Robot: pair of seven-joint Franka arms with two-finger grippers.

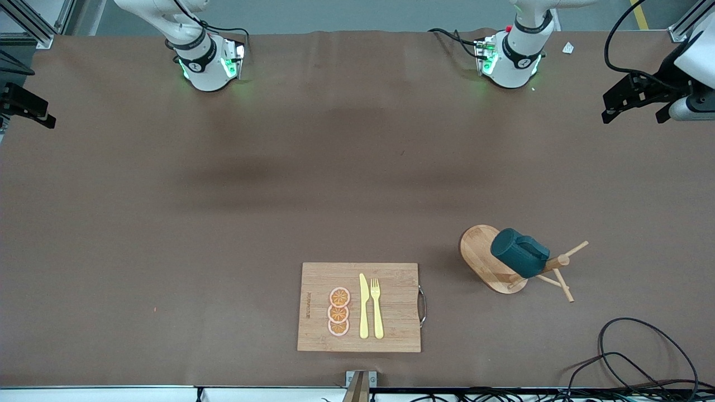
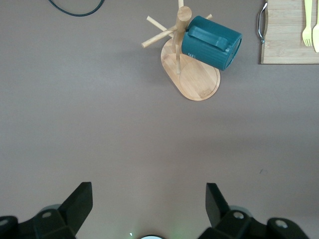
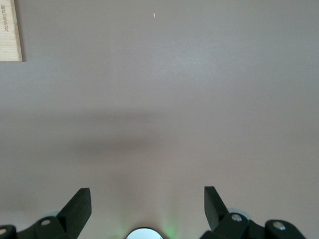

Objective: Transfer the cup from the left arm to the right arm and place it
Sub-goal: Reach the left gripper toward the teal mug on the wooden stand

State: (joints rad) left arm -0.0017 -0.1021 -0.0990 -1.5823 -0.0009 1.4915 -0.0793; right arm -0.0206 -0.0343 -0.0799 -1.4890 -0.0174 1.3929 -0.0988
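The dark teal cup (image 1: 519,252) hangs tilted on a peg of a wooden mug tree (image 1: 485,255), nearer the front camera toward the left arm's end of the table. In the left wrist view the cup (image 2: 212,42) shows its handle side on the same stand (image 2: 197,82). My left gripper (image 2: 148,205) is open and empty, high over bare table well away from the cup; it also shows at the table's end (image 1: 634,111). My right gripper (image 3: 147,206) is open and empty over bare table, its dark body (image 1: 25,106) at the right arm's end.
A wooden cutting board (image 1: 391,335) with a metal handle lies near the front edge, carrying a yellow knife (image 1: 363,307), a yellow fork (image 1: 377,310) and three orange slices (image 1: 338,311). Black cables (image 1: 642,357) loop at the front corner by the left arm's end.
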